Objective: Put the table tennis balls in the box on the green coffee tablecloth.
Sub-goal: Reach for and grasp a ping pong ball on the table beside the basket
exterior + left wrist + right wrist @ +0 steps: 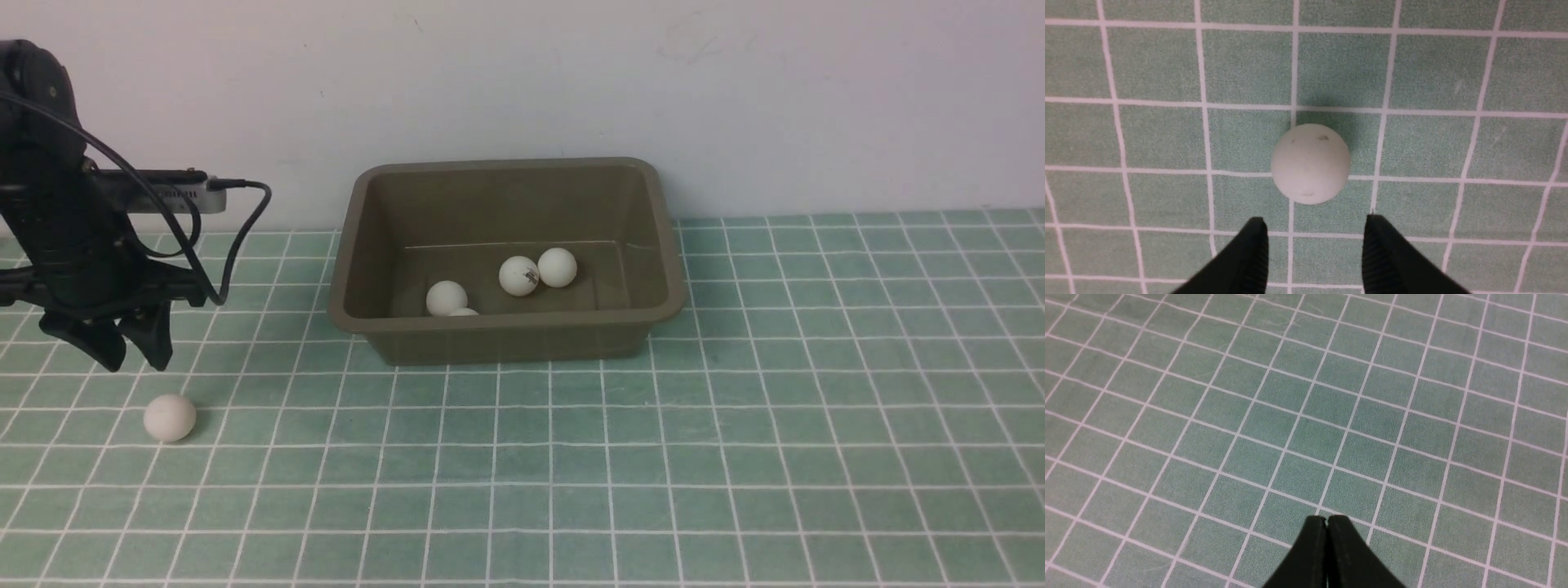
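One white table tennis ball (170, 417) lies alone on the green coffee tablecloth (735, 408) at the left. In the left wrist view this ball (1310, 163) rests just ahead of the tips of my left gripper (1315, 222), whose jaws stand apart with only cloth between them. From the front, the left gripper (135, 359) hangs above and slightly behind the ball, not touching it. The olive-brown box (506, 327) stands at the middle back and holds several balls (519, 275), one half hidden by the front wall. My right gripper (1326, 519) is shut over bare cloth and is not in the front view.
A pale wall runs right behind the box. A black cable (237, 237) loops off the left arm toward the box's left side. The cloth (1306, 416) under the right gripper carries nothing.
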Controlling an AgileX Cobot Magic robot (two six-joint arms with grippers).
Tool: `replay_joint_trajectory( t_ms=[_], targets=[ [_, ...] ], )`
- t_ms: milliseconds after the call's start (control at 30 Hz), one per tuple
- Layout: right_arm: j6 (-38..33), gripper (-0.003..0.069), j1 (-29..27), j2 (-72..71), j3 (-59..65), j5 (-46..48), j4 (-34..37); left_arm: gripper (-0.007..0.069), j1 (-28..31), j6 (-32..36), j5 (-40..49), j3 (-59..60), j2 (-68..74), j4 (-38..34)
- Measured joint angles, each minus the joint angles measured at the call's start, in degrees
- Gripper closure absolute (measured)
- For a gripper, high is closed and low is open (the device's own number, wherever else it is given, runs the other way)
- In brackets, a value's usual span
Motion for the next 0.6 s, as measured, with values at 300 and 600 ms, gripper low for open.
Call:
replay_joint_trajectory(
  t_ms=[300,600],
  targets=[
    [-0.79,0.0676,0.0,0.0,0.0,0.46,2.31,0.0147,0.0,0.44,0.0,0.0,1.11,-1.46],
    [-1.37,0.0676,0.0,0.0,0.0,0.55,4.62,0.0111,0.0,0.45,-0.74,0.0,3.36,0.43]
  ],
)
